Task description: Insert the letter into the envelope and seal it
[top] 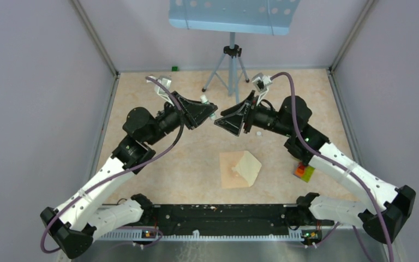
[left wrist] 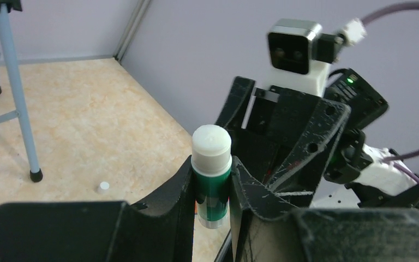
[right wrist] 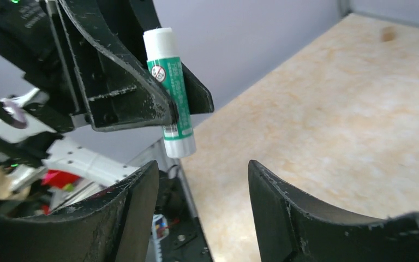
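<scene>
The envelope (top: 228,173) lies flat on the table (top: 158,164), a little below the centre of the top view and just above the black base rail (top: 223,215). The letter (top: 249,165), a paler sheet with a pointed upper edge, lies over the envelope's right part. Whether it is tucked in or only resting on top cannot be told. Nothing covers either of them, and both arms are held well apart from them, higher in the frame.

The left gripper (left wrist: 211,170) is clamped on a green glue stick (left wrist: 211,183). The stick stands upright between the fingers with its white end uppermost. The right gripper (right wrist: 202,166) faces it closely with its jaws wide and nothing between them. In the right wrist view the glue stick hangs beyond the fingers (right wrist: 136,191), at the upper left of the frame.

A grey tripod (top: 230,68) stands at the upper centre of the top view and carries a light-blue perforated panel (top: 234,13). A small green object (top: 174,68) sits against the far wall, left of the tripod. A tiny white cap (top: 258,132) lies on the table right of centre, beneath the right arm. An orange, green and red block (top: 304,172) sits at the right of the frame, beside that arm's lower link.

By count there are two arms, two grippers, one glue stick, one envelope, one letter, one tripod, one loose cap, one green object and one coloured block.
</scene>
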`<state>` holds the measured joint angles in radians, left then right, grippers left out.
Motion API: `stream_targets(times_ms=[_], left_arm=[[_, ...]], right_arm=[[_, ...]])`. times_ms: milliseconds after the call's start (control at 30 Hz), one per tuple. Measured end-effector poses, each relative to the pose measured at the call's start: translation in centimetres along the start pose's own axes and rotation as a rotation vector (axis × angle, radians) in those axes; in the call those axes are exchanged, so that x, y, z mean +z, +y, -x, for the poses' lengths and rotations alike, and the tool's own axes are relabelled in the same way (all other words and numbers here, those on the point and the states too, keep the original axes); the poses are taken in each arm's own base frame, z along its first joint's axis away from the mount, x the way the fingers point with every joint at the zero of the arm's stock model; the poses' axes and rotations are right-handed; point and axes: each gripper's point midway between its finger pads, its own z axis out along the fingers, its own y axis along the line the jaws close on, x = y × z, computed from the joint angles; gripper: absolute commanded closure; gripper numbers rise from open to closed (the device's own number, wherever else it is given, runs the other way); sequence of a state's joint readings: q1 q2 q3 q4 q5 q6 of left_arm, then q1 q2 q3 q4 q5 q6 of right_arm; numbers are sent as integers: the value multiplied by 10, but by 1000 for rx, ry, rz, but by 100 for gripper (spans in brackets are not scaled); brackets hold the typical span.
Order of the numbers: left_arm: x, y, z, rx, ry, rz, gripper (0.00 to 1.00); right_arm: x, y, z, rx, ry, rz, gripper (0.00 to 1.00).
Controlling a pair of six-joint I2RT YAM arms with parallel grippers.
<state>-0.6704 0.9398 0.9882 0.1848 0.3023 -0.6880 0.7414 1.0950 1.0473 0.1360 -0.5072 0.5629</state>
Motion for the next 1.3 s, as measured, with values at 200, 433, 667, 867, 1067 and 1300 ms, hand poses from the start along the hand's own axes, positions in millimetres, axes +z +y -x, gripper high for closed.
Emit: stream_targets(times_ms=[200, 433, 667, 867, 1067, 1300], left_arm=[[8, 18, 3, -56, -5, 107, 100], [24, 36, 5, -134, 2, 211, 100], [32, 55, -10, -206, 48, 291, 100], [30, 62, -17, -231, 65, 329, 100], [30, 62, -18, -235, 67, 329, 100], [30, 63, -20, -237, 76, 331, 100]], right_arm=[[-11, -18, -3, -142, -32, -227, 43], [-5, -32, -10, -342, -16, -440, 45], [8, -50, -11, -454, 4, -586, 51], [10, -62, -9, -487, 3, -649, 69], [13, -60, -10, -490, 7, -642, 64], [13, -56, -1, -487, -16, -642, 70]])
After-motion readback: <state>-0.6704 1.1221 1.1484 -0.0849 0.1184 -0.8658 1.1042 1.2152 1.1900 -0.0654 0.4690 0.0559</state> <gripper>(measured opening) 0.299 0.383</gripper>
